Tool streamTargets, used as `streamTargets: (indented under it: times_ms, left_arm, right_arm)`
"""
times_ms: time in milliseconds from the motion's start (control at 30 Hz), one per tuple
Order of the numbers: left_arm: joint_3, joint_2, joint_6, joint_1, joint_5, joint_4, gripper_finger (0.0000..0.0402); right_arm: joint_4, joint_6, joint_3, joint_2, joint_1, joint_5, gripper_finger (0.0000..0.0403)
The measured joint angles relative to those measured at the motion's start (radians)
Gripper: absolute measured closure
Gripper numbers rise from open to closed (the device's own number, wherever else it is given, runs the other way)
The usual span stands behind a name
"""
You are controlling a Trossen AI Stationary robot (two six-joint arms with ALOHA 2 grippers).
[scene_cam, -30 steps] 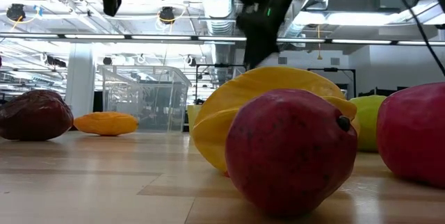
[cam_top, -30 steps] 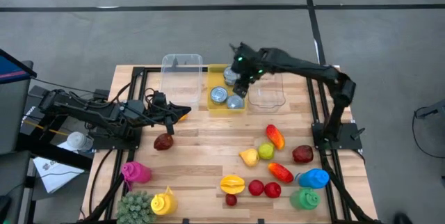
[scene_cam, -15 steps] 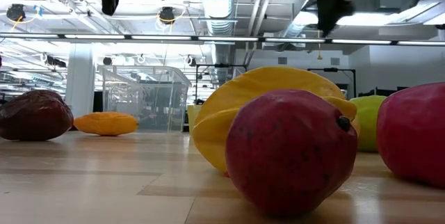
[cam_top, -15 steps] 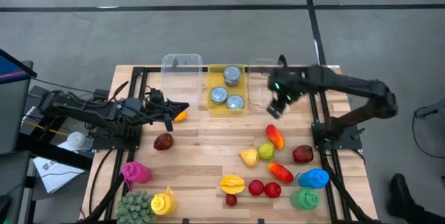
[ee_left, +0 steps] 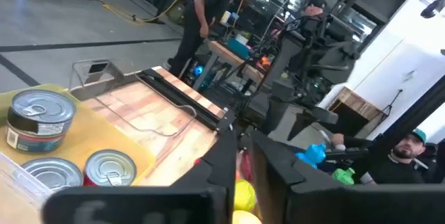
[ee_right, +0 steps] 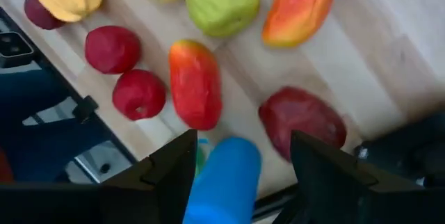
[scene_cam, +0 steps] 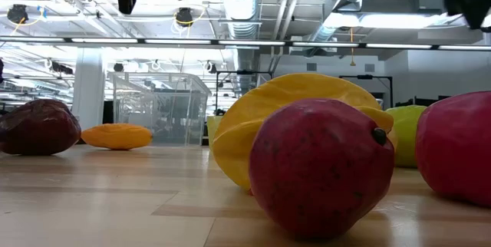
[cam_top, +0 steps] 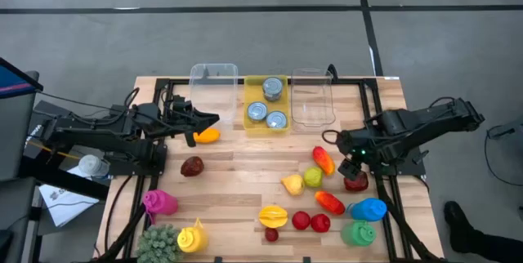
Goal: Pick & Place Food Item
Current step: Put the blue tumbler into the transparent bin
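Taking the yellow tray (cam_top: 254,91) with its three tins (cam_top: 266,104) as the marker: nearest the table's front edge lies the fruit heap, well to the tray's front-right. The right gripper (cam_top: 353,163) hangs there with jaws apart and nothing in them, right over the dark red fruit (cam_top: 356,182) and just beside the red-orange fruit (cam_top: 324,160). Farther back, left of the tray, the left gripper (cam_top: 206,121) hovers by the orange fruit (cam_top: 207,135), fingers nearly together and holding nothing.

two people (ee_left: 208,15) standing beyond table in room; third person's capped head (ee_left: 410,156) nearby.
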Motion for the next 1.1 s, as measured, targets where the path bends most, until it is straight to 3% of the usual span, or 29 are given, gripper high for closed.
streamTargets:
  times_ms: [133, 267, 533, 767, 1100]
  left_arm:
    - [0.000, -0.002, -0.008, 0.038, 0.031, 0.000, 0.0321]
    - [0.000, -0.002, -0.011, 0.068, 0.051, 0.000, 0.0284]
    - [0.000, -0.002, -0.026, 0.101, 0.052, 0.002, 0.0231]
    - [0.000, -0.002, -0.085, 0.138, 0.112, 0.002, 0.0214]
    - [0.000, -0.002, -0.088, 0.144, 0.114, 0.002, 0.0214]
  right_arm:
    - [0.010, 0.097, 0.035, -0.021, 0.077, 0.017, 0.0185]
    - [0.054, 0.161, 0.084, -0.047, 0.145, 0.113, 0.0188]
    - [0.132, 0.126, 0.194, -0.055, 0.210, 0.271, 0.0188]
    - [0.137, 0.063, 0.240, -0.055, 0.213, 0.274, 0.0188]
    - [0.127, -0.037, 0.241, -0.055, 0.266, 0.273, 0.0188]
